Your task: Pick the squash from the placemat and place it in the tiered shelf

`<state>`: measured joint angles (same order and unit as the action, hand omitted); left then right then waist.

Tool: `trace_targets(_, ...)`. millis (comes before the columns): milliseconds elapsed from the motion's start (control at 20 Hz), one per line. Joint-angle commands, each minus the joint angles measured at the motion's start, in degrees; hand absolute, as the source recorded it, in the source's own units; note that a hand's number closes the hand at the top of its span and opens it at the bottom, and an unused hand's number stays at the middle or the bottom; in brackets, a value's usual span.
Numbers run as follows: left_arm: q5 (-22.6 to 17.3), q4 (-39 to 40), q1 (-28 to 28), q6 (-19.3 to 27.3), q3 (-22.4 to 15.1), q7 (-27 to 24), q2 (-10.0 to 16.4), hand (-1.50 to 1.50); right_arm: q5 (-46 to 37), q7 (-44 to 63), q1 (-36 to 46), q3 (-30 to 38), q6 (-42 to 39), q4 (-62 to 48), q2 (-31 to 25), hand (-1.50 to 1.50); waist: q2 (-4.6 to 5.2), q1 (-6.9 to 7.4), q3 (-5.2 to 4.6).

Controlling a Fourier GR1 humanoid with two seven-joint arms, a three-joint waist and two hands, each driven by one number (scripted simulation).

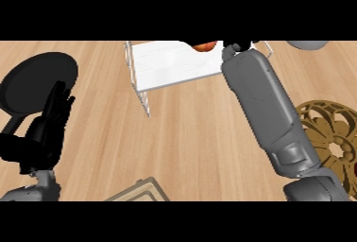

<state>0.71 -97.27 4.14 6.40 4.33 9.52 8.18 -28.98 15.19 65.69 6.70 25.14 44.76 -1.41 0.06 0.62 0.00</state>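
Note:
The squash (204,46), orange-red, shows only as a small patch at the view's top edge, over the white top of the tiered shelf (171,64). My right forearm stretches up to it, and only a black bit of my right hand (235,46) shows right beside the squash; the rest is cut off by the top edge. The round brown openwork placemat (333,134) lies at the right, partly under my right arm, with nothing seen on it. My left hand (38,137) rests open at the left edge, fingers up.
A round black frying pan lies at the far left behind my left hand. A wooden-framed corner (141,193) pokes in at the bottom middle. A grey rounded thing (307,45) sits at the top right. The shelf's wire legs (145,106) reach toward the middle of the counter.

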Motion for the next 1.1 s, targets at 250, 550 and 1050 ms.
trace_targets(250,-0.24,1.4,-0.97,0.24,1.4,-0.57,-0.17,0.0,1.22,10.26,-6.06,2.37,-0.82,15.17,-6.64,-1.5,-0.64,-1.92,-0.01)
trace_targets(550,1.18,-0.07,-1.94,1.45,0.59,-0.94,-1.16,0.0,5.79,17.91,-14.26,5.97,-9.79,28.16,-15.17,-1.5,-0.64,-2.06,0.01)
trace_targets(1050,-0.73,-2.99,-2.89,-0.81,1.38,1.05,-0.25,0.0,20.17,17.18,-32.71,13.6,-22.23,48.77,-21.86,-1.5,-0.31,-1.02,0.01)
